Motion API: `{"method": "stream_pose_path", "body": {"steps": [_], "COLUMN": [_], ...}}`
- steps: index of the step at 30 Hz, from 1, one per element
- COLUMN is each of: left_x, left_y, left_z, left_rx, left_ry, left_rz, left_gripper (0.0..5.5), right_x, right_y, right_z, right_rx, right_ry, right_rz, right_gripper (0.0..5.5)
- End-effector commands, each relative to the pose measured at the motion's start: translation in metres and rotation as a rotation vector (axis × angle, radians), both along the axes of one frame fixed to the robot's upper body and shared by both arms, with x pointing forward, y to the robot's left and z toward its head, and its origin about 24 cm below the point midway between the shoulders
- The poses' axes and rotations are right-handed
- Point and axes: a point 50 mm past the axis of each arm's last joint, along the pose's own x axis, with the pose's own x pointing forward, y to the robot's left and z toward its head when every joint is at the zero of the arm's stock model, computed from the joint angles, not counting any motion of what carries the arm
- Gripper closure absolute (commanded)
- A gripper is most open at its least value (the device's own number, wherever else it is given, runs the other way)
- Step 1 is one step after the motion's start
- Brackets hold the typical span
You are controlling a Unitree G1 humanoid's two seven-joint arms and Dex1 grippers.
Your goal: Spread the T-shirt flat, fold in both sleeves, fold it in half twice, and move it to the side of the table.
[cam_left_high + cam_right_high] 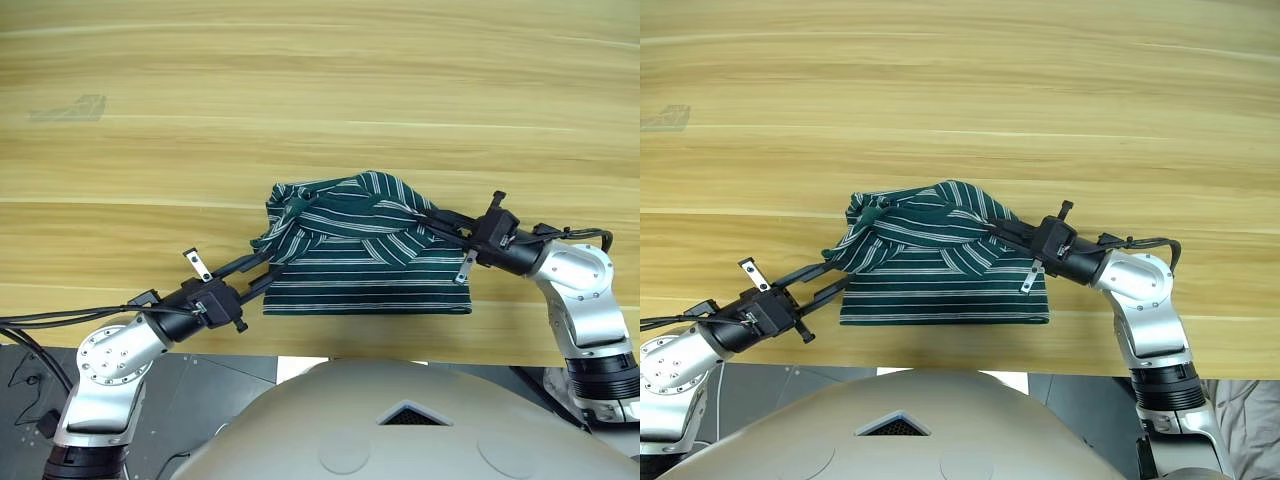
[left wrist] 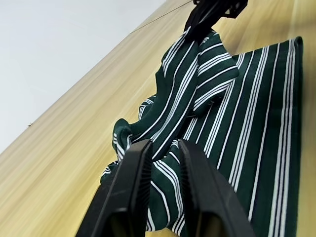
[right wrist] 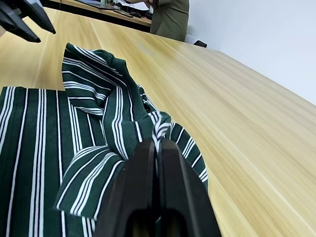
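Note:
A dark green T-shirt [image 1: 370,272] with white stripes lies near the front edge of the wooden table [image 1: 320,120]. Its lower half is flat, and its upper half is bunched into a raised fold [image 1: 930,215]. My left gripper [image 1: 274,262] comes in from the lower left and is part open at the shirt's crumpled left edge, with cloth between its fingers [image 2: 140,168]. My right gripper [image 1: 412,213] comes in from the right and is shut on a pinch of striped cloth [image 3: 157,133] at the upper right of the bunch. The sleeves are hidden in the folds.
The shirt's hem [image 1: 365,308] lies a short way from the table's front edge [image 1: 420,352]. Light wood stretches wide beyond and to both sides of the shirt. A faint grey mark [image 1: 70,108] sits at the far left.

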Motion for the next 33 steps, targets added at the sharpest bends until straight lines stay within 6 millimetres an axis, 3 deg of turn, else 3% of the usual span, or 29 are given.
{"method": "stream_pose_path", "body": {"steps": [1, 10, 22, 33], "left_x": [0.015, 0.032, 0.034, 0.057], "left_y": [0.001, 0.001, 0.005, -0.004], "left_z": [-0.007, 0.005, 0.000, -0.007], "left_rx": [0.042, 0.065, 0.071, 0.073], "left_ry": [-0.014, -0.038, 0.035, 0.007], "left_rz": [0.062, 0.043, 0.041, 0.105], "left_gripper": [4.54, 4.54, 2.71, 2.71], "right_x": [0.001, 0.002, 0.000, 0.000], "right_y": [0.001, 0.003, 0.006, 0.008], "right_z": [0.000, -0.003, -0.007, -0.009], "right_rx": [-0.007, -0.022, -0.039, -0.041], "right_ry": [-0.015, -0.019, -0.022, -0.021], "right_rz": [-0.001, 0.010, 0.015, 0.023], "right_gripper": [5.50, 5.50, 5.50, 5.50]}}
